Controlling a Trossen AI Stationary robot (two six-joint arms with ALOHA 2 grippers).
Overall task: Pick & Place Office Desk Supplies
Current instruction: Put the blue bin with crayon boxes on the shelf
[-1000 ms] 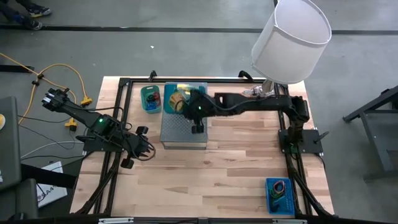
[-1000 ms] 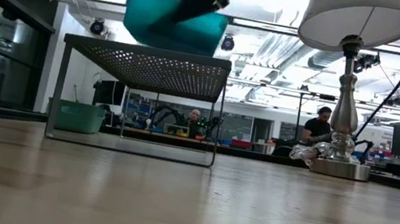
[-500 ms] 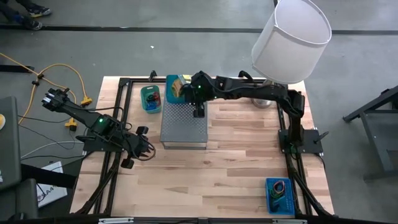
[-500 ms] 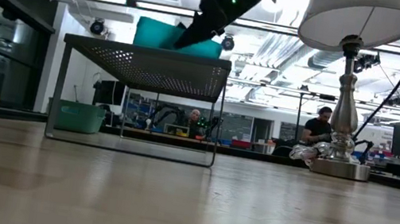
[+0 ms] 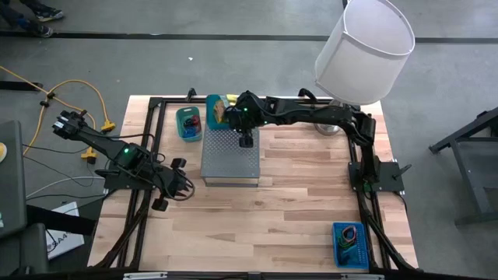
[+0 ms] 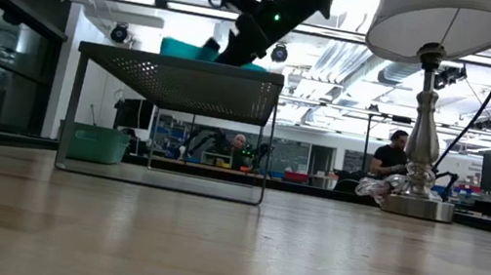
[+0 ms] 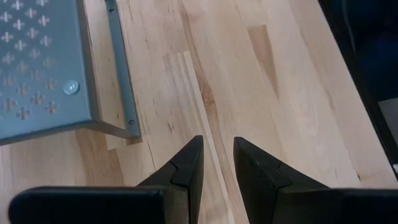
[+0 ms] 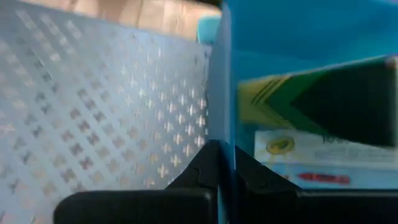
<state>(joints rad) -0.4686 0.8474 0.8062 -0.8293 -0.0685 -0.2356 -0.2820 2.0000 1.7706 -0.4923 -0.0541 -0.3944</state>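
Wooden table (image 5: 296, 194) shown; blue bin (image 5: 216, 111) of packets, upper centre, is pinched by its wall in the right gripper (image 8: 224, 163) on the perforated stand (image 5: 230, 155); tipping is risked if released near the edge; left gripper (image 7: 216, 163), lower left, is parted, empty.

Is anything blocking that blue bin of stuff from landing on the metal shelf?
Nothing visible. The right gripper is shut on the blue bin's wall, and the bin sits at the far end of the perforated grey shelf, whose top looks bare.

Overhead, table-level and two close wrist views all share the perforated shelf (image 5: 230, 155).
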